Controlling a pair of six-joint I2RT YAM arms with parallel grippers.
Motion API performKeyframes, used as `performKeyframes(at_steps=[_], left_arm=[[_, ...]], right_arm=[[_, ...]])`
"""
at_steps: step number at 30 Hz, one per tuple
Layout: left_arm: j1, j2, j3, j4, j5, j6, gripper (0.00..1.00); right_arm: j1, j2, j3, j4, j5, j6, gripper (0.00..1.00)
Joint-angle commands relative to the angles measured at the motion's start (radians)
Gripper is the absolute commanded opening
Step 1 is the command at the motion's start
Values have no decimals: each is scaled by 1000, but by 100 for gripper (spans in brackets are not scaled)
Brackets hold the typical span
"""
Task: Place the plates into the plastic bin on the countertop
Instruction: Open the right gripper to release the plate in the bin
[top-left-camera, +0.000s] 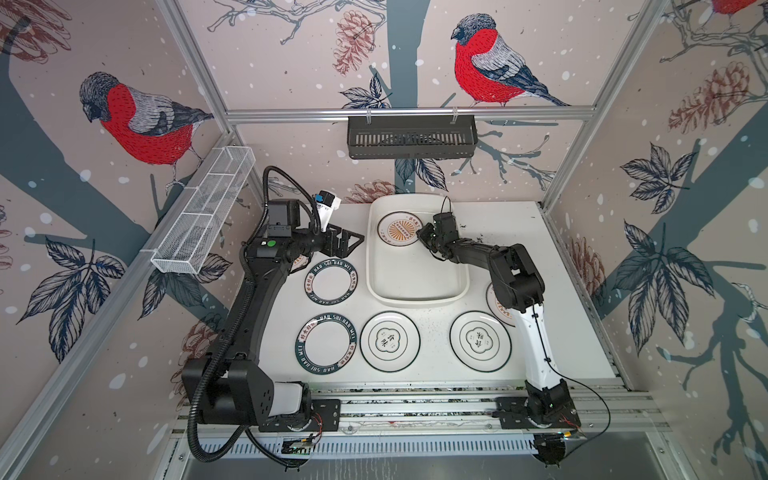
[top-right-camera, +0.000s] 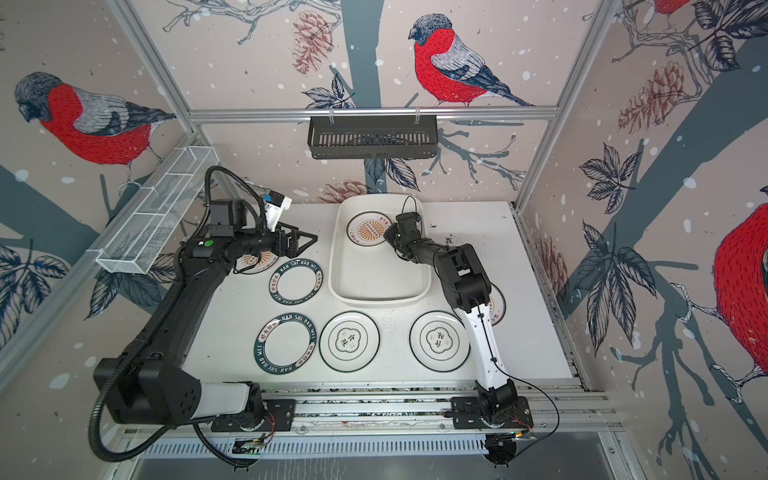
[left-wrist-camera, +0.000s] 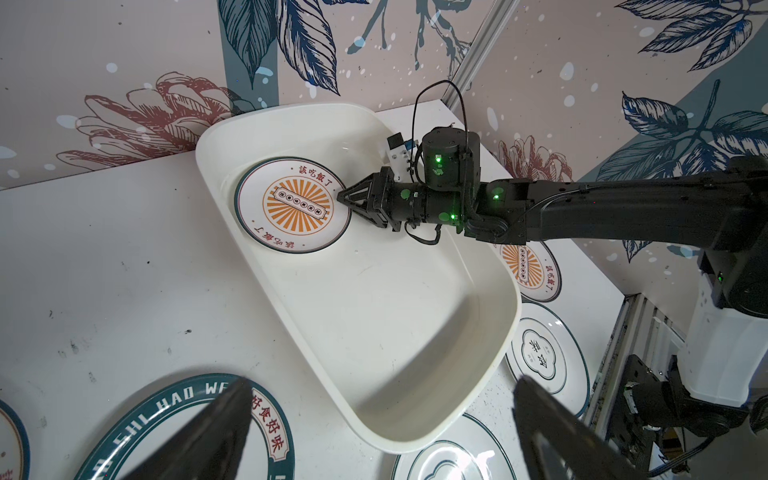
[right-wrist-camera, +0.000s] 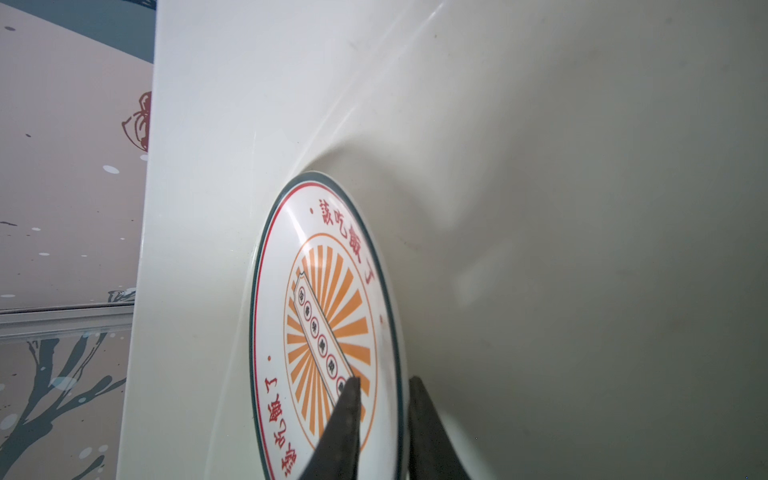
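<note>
The cream plastic bin (top-left-camera: 415, 270) stands at the back of the white countertop (top-left-camera: 434, 332). One sunburst plate (top-left-camera: 400, 229) (left-wrist-camera: 293, 205) (right-wrist-camera: 328, 316) lies in its far end. My right gripper (top-left-camera: 420, 235) (left-wrist-camera: 343, 197) (right-wrist-camera: 385, 380) is at that plate's edge, jaws slightly apart astride the rim. My left gripper (top-left-camera: 353, 241) (left-wrist-camera: 380, 395) hangs open and empty left of the bin. On the countertop lie two lettered-rim plates (top-left-camera: 331, 284) (top-left-camera: 326, 342) and two emblem plates (top-left-camera: 390, 340) (top-left-camera: 480, 340). Each arm partly hides another sunburst plate (top-left-camera: 498, 313) (top-right-camera: 253, 262).
A black slotted shelf (top-left-camera: 411, 141) hangs on the back wall. A white wire-mesh basket (top-left-camera: 203, 216) is fixed along the left wall. Aluminium framing (top-left-camera: 415, 405) with both arm bases runs along the front edge. Patterned walls close three sides.
</note>
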Motion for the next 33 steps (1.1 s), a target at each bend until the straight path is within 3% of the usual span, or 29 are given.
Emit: performKeyframes(at_steps=[1, 8, 24, 28, 33], left_arm=[[0, -5, -4, 19, 23, 1, 97], [-1, -6, -8, 24, 34, -4, 97], [0, -16, 11, 4, -2, 11, 97], [-1, -18, 14, -4, -3, 21, 97], [0, -8, 21, -17, -11, 43, 97]], right_arm=[[-2, -3, 3, 27, -7, 4, 27], [5, -44, 31, -80, 35, -48, 44], [34, -147, 157, -299, 79, -177, 53], [37, -229, 90, -282, 89, -208, 53], [47, -461, -143, -198, 124, -246, 53]])
